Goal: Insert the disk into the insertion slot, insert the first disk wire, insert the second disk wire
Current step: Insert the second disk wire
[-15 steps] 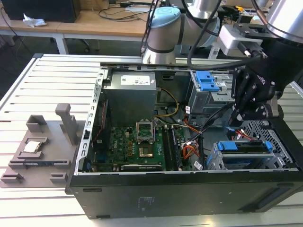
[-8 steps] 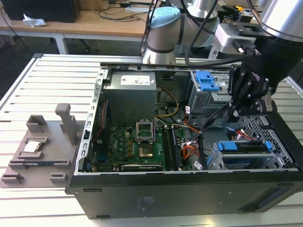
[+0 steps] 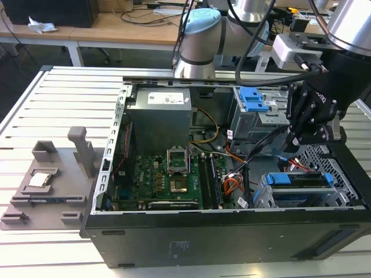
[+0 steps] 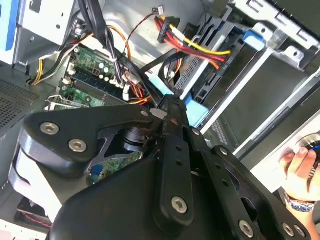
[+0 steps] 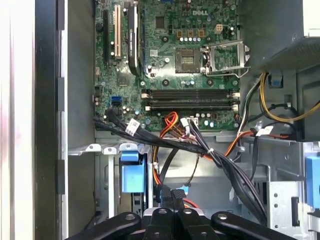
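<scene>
The disk (image 3: 297,180), framed by its blue carrier, sits inside the insertion slot (image 3: 345,191), a silver perforated cage at the case's front corner on the exterior view's right. In the second wrist view the disk's (image 4: 202,75) back end faces red, yellow and black wires. My gripper (image 3: 302,138) hangs just above and behind the cage. Its fingers (image 5: 165,196) are pressed together on the black plug of a disk wire (image 5: 167,167), close to the carrier's blue edge (image 4: 196,109).
A taller grey cage with a blue tab (image 3: 253,99) stands behind my gripper. A cable bundle (image 5: 220,160) crosses between motherboard (image 3: 168,176) and cages. A grey fixture (image 3: 49,185) lies on the table at the exterior view's left. A person's hand (image 4: 300,170) rests outside the case.
</scene>
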### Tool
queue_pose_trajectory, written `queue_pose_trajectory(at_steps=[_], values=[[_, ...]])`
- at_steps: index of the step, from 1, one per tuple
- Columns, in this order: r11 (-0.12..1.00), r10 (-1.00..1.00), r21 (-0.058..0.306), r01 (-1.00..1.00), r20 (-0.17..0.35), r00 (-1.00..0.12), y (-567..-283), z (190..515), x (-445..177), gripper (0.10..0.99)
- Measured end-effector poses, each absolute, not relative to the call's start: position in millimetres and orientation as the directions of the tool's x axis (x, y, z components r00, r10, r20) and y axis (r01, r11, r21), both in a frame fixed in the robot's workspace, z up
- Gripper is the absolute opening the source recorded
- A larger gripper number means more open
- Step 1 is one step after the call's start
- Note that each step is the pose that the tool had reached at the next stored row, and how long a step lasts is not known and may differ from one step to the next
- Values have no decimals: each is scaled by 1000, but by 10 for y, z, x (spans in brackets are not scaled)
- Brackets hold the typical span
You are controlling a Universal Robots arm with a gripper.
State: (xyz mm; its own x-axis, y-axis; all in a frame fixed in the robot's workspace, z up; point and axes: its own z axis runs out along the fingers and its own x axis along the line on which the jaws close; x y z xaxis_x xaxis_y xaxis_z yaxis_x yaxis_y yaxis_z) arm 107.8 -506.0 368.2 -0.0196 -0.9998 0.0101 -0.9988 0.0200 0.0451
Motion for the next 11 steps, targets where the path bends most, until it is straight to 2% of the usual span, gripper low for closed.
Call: queue_pose_trajectory(at_steps=[8, 9, 10, 11], values=[[21, -1000, 45, -999, 10, -20, -5061, 3682, 1078, 114], [21, -1000, 45, -999, 10, -20, -5061, 3682, 1078, 231], [21, -1000, 45, -999, 10, -20, -5061, 3682, 1078, 231], [21, -1000, 45, -999, 10, -20, -5061, 3682, 1078, 294]])
